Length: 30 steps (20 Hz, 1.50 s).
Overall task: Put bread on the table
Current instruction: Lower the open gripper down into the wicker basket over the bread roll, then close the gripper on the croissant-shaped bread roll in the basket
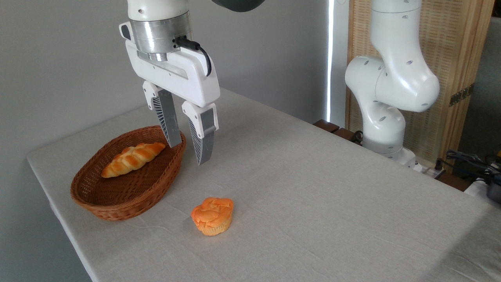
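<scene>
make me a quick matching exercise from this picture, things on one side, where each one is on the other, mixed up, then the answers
Things:
1. braided bread
2. muffin-shaped bun
3. gripper
4. wicker basket

Places or states:
A. standing on the table cloth, in front of the basket and to its right
B. open and empty, hanging over the basket's right rim
C. lying inside the basket
D. sitting at the table's left end, holding one loaf

Pairs: 1-C, 2-A, 3-B, 4-D
</scene>
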Tool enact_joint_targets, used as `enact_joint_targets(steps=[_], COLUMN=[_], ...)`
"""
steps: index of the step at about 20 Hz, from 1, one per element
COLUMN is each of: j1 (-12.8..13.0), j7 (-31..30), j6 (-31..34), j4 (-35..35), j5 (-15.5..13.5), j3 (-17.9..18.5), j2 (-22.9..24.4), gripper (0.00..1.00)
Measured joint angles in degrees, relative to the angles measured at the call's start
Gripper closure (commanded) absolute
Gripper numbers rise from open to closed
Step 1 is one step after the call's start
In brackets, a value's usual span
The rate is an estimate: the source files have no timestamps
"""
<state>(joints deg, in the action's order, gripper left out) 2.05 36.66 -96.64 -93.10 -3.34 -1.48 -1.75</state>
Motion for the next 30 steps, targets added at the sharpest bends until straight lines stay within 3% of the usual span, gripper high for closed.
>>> enact_joint_targets(steps=[1,2,4,6,11,14,23,30], j1=[-0.5,-0.5,-0.5,0.9,-0.1,0.4,2.4,6.1], j7=[0.0,-1.2,-8.2,-13.0,-13.9,-19.8,-26.0,-26.3], j6=[0.0,-0.8,-3.9,-5.7,-7.9,-13.8,-25.9,-26.8], j4=[0.0,-0.1,-0.4,-0.4,0.1,0.0,-0.4,-0.4], j5=[0.0,-2.0,-3.5,-3.3,-3.6,-3.8,-3.8,3.3], j3=[-0.7,-1.6,-9.8,-14.4,-14.3,-15.9,-21.7,-22.1], j2=[0.0,-0.2,-2.6,-4.8,-5.4,-6.4,-15.2,-20.3], gripper=[0.00,0.00,0.00,0.00,0.00,0.00,0.00,0.00])
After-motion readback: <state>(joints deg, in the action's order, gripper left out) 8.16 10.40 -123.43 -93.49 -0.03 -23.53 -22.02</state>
